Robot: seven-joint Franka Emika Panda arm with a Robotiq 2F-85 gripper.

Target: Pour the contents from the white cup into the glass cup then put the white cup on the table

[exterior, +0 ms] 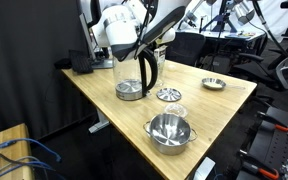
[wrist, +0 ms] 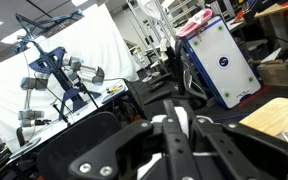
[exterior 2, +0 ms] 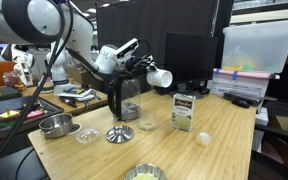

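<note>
One white cup, one glass jug, one table. The gripper is clamped on the white cup, fingers closed around it and the cup tipped on its side in the air. The cup sits up beside the top of the jug, on the side toward the box, not touching it. Cup contents can't be seen.

The jug stands upright on the table, black handle, silver base. It looks clear, and any fill can't be told.

Other tabletop items in an exterior view:
- one steel bowl near the table edge, inside not readable
- one round metal piece just in front of the jug
- two small clear dishes and, nothing obvious in them
- one small box, upright
- one small white ball-like object near the box
- one bowl at the frame bottom, cut off, pale yellowish inside

In the exterior view from the opposite side, the arm partly covers the jug and the cup is hard to make out. A handled steel bowl looks empty, and a small shallow metal dish sits well apart at the far corner.

The wrist view is blurred, with dark fingers and a white shape between them.
</note>
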